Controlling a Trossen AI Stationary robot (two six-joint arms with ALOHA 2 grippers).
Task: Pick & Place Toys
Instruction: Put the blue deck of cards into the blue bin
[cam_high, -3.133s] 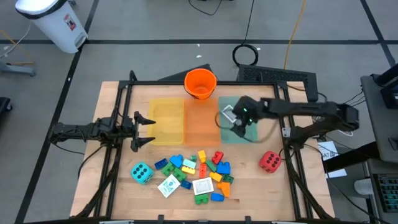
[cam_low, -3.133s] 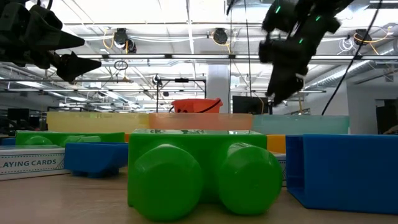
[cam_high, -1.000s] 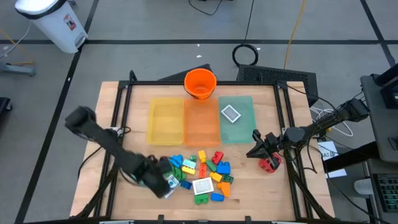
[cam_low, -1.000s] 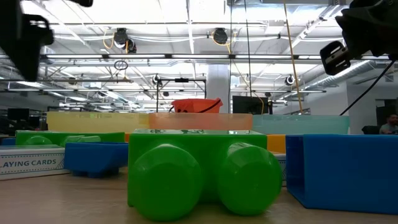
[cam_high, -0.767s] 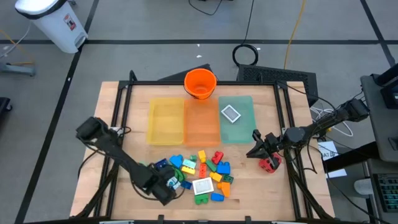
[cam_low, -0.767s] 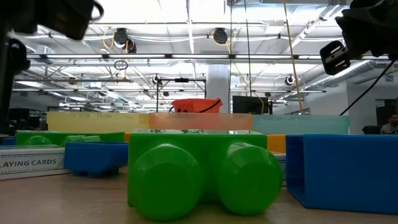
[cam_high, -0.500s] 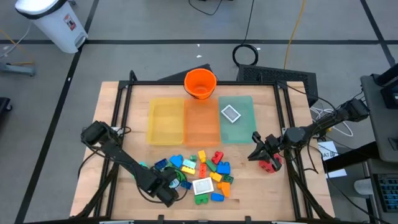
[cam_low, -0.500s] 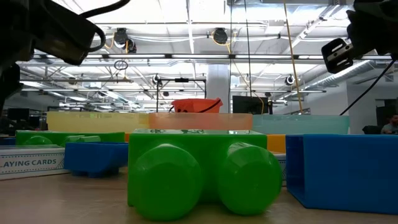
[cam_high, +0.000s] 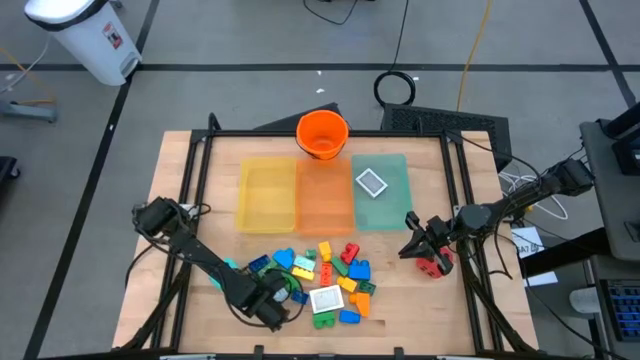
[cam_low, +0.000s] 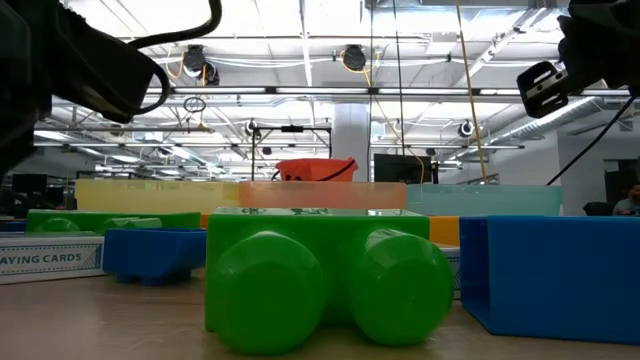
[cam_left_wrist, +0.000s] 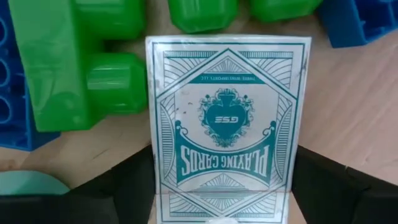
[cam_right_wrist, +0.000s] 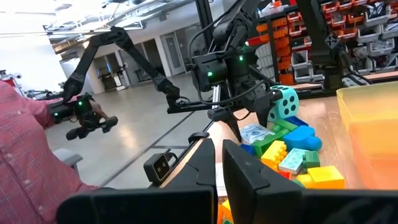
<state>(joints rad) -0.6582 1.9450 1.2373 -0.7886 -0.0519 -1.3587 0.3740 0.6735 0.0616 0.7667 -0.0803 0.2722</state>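
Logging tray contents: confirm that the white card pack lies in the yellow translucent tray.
Wrong tray. In the high view the white card pack lies in the green translucent tray; the yellow translucent tray holds nothing visible.

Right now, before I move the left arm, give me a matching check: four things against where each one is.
Things:
1. red die
2. orange bucket
3. green tray
4. left gripper

Places:
a. at a playing-card pack beside the bricks
b. holding one card pack
c. at the table's far edge
d. beside the right gripper

Pairs: 1-d, 2-c, 3-b, 4-a.
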